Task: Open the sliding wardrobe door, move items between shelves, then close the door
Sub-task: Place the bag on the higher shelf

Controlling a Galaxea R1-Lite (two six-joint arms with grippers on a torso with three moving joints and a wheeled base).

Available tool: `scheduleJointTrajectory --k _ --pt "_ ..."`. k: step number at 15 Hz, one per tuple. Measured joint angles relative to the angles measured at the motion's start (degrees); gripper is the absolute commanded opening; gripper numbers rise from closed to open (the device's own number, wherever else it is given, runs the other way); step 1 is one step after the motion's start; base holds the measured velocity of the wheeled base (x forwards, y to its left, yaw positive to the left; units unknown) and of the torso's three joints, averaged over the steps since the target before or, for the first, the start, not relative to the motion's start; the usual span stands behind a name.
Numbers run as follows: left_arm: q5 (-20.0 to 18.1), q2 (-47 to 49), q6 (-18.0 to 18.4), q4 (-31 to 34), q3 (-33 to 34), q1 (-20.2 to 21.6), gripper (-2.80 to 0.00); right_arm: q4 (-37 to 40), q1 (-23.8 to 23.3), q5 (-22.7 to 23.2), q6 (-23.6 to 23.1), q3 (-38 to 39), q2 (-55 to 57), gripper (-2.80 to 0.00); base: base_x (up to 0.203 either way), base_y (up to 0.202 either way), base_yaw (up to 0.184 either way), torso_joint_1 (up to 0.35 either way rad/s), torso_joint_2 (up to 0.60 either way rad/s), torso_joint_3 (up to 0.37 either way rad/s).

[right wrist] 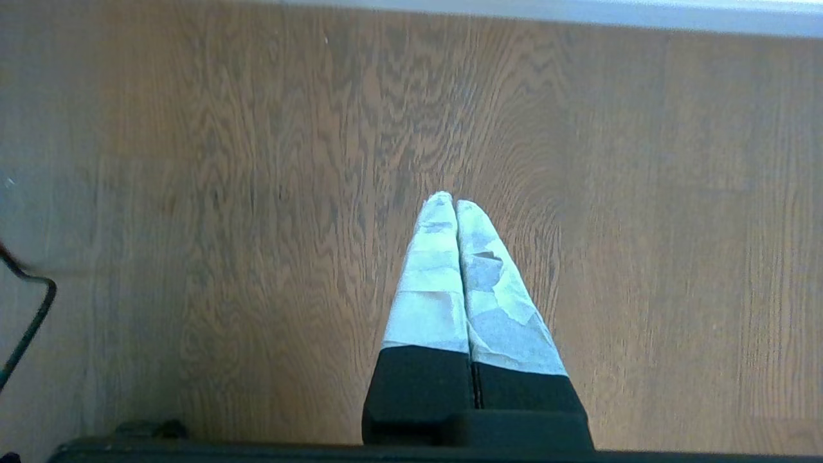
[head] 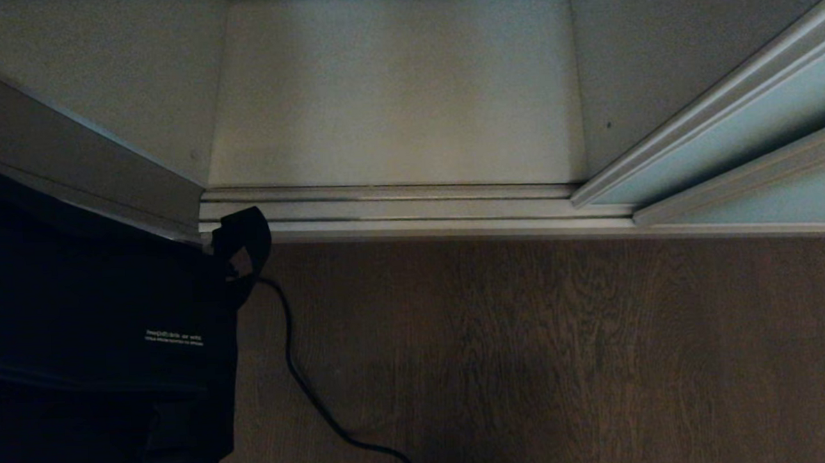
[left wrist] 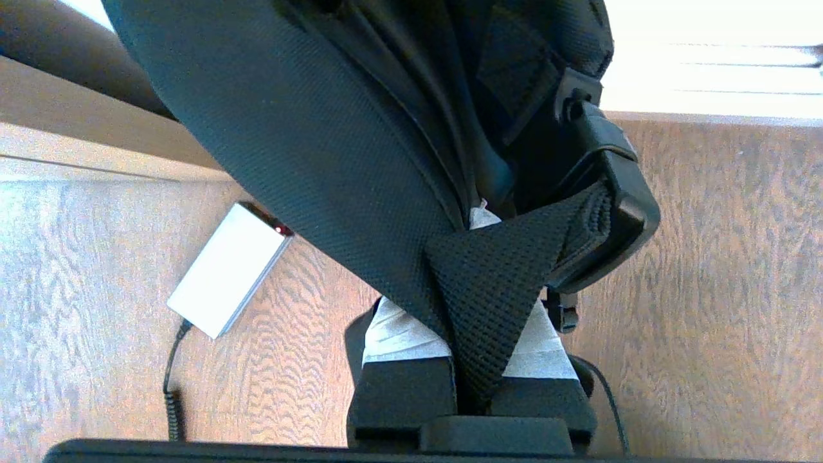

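A bare white shelf (head: 392,93) forms the wardrobe bottom behind the grooved track (head: 411,210). On the brown wood floor (head: 564,357) lie a black cable (head: 308,389) and a white box (left wrist: 225,270).

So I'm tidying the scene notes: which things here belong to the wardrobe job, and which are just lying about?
Job:
black bag, strap gripped by left gripper
sliding door, open
bottom shelf

Lying about:
black cable
white box on floor
right gripper, idle

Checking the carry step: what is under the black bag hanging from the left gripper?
Under the black bag, held by its strap in the shut left gripper, lie wooden floor, a white box and a black cable. Floor directly behind the bag is covered.
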Motion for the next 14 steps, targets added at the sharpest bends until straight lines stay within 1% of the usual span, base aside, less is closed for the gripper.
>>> scheduleJointTrajectory --k 8,14 --pt "0.0 -1.1 0.2 -0.1 0.9 -0.8 -2.80 0.0 0.0 0.0 0.0 0.0 0.0 -2.80 0.000 0.000 0.000 0.002 0.00 0.204" --pt "0.1 -1.4 -0.6 -0.7 0.5 -1.2 -2.80 0.0 0.0 0.0 0.0 0.0 0.0 -2.80 0.000 0.000 0.000 0.002 0.00 0.201"
